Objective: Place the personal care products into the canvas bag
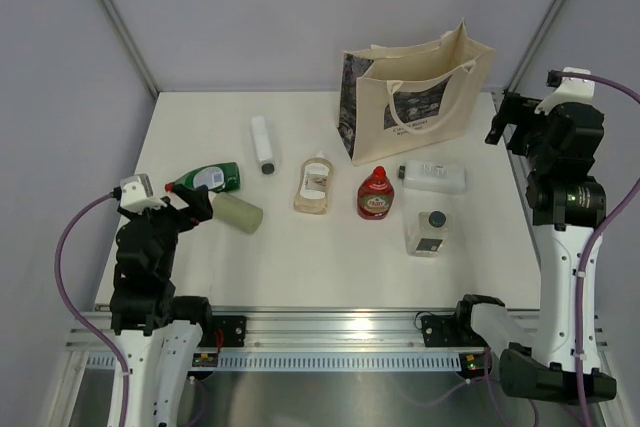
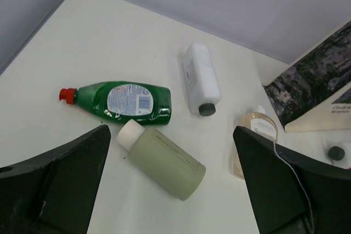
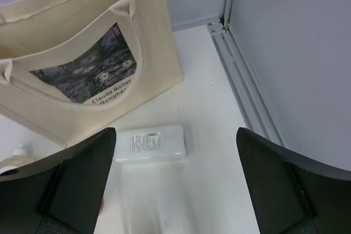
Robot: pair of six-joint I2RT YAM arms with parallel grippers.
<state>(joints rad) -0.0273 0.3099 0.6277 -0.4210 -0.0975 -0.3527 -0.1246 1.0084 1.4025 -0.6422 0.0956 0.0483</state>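
Nothing is bagged yet: all seven bottles are out on the table (image 1: 300,267), so the step in hand is judged to be the first pick, on the right side.

The left gripper (image 1: 197,205) hangs at 9 o'clock of the table. The pale-green cylinder (image 2: 164,160) lies on its side right under its fingertips, slanted with the cap toward 10 o'clock. The green bottle (image 2: 123,102) lies just beside it at 11 o'clock. Whether the cylinder's cap touches the green bottle is hard to tell.

A good later grasp here would turn the wrist so the jaws straddle the cylinder across its short axis at mid-body, not at the cap. A straight descent avoids rolling it or shoving the green bottle.

The white cylinder (image 1: 262,143), peach flask (image 1: 316,185) and squat red bottle (image 1: 376,194) lie in a row toward 3 o'clock, apart from the pale-green cylinder.

The canvas bag (image 1: 415,97) stands upright at 1 o'clock of the table with its mouth open on top. The release should come from above the rim and between the loop handles, because the soft sides could fold or tip if bumped.

- **Left claw:** spread wide and empty, touching nothing.
- **Right claw:** the right gripper (image 3: 175,132) is also spread wide and empty, raised at the 3 o'clock edge. A flat clear bottle (image 3: 149,143) lies below it, close against the bag's front. The other clear bottle (image 1: 428,232) stands at 5 o'clock of the bag.
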